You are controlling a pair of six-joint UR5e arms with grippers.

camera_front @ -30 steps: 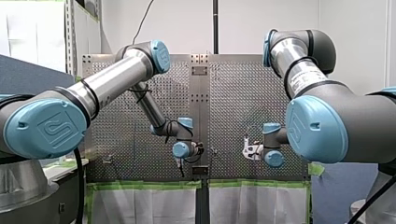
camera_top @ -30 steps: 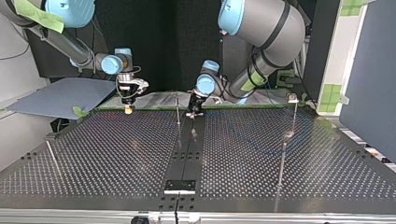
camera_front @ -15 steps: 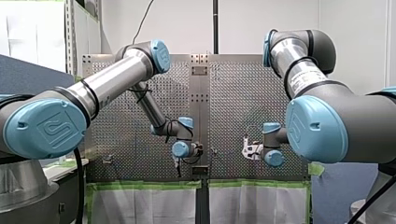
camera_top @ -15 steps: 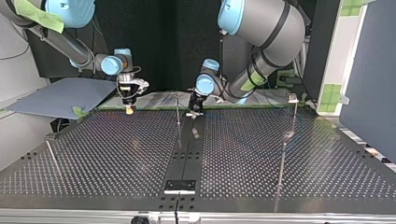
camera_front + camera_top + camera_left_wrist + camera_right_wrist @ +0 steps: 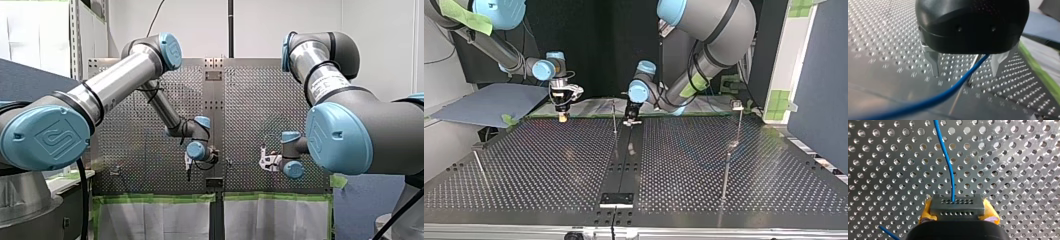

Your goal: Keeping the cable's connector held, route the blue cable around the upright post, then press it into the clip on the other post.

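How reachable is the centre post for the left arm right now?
Likely yes. My left gripper hangs just beside the post, only the blue cable between them. In the left wrist view the post stands just ahead between the open fingers, only the blue cable crossing in front.

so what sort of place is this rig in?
Most likely a robotics lab test cell: two robot arms working over a perforated metal table, with thin posts fixed upright on it.
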